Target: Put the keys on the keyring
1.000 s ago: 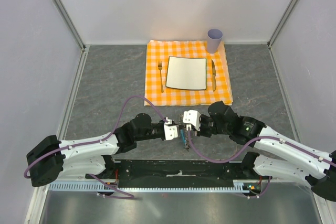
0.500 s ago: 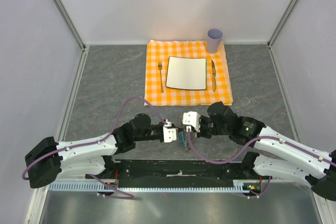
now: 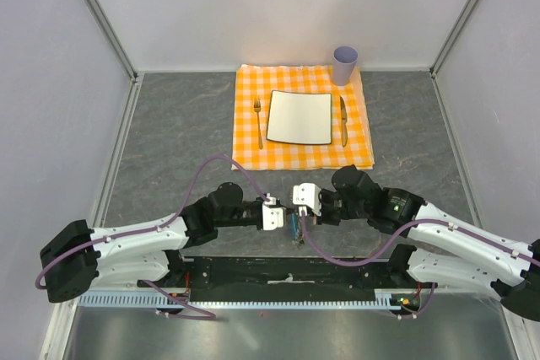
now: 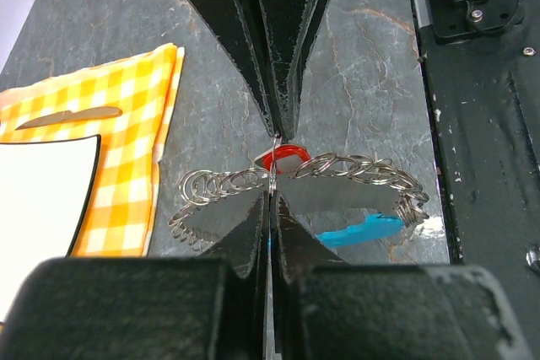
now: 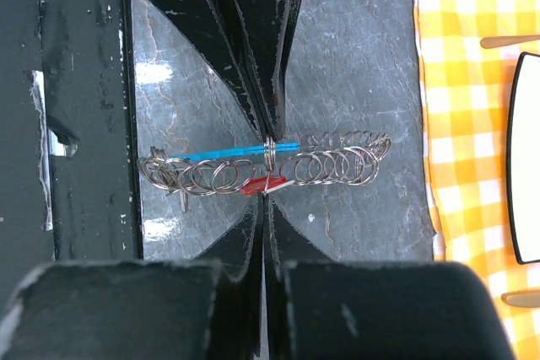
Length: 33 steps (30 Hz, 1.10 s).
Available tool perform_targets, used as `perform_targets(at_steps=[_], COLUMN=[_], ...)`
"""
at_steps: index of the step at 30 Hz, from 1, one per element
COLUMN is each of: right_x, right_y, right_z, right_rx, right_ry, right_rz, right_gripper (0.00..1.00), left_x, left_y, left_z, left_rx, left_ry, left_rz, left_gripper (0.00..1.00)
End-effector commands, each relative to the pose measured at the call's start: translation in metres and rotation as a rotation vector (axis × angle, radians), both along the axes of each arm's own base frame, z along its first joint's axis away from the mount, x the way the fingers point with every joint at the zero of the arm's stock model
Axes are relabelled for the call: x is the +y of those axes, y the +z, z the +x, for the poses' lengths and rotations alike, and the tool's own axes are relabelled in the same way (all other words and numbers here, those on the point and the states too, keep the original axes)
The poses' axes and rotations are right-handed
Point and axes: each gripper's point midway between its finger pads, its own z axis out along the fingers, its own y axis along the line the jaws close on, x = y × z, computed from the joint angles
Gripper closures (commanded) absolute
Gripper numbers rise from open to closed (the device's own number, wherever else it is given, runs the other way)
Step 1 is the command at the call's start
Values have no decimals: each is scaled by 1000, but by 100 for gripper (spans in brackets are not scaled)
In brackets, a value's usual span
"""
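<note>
left gripper [image 4: 271, 201] clenched on silvery chain-like keyring [image 4: 350, 168], frame centre | right gripper [image 5: 264, 204] pinching thin wire loop in front of tiny red-headed metal key [image 5: 257, 185] | curved bright blue tab [image 4: 363, 229] lower right | 2 claws tip to tip over grey stone-patterned table [image 4: 380, 82]

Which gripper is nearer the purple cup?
Right. Both meet at the keyring, well short of the purple cup; the right gripper sits on the cup's side, the left gripper on the other.

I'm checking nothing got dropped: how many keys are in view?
1. A red-headed key sits against the middle of the keyring, near its blue tab; more may be hidden among the rings.
</note>
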Motion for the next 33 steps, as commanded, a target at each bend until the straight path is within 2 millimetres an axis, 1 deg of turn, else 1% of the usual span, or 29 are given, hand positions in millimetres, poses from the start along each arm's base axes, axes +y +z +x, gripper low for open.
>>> perform_targets(at_steps=[1,10,25,27,33], right_x=[15,18,21,21,21], right_y=[26,28,28,28,28], right_z=[-3,-1,-2,-1,1], right_rx=[-22,-23,-13,-15,-23], right_ry=[48,40,43,42,33], right_rz=[74,93,103,104,107], right_gripper=[100,100,100,100,100], left_x=[-12,-16,-18,-18,-18], left_y=[38,41,44,47,46], left_z=[5,0,-1,-3,-8], left_rx=[-39,-16,-1,-7,-9], left_ry=[-3,-27,-34,-42,-71], left_rz=[-102,-131,-143,-154,-156], left_gripper=[98,98,98,98,98])
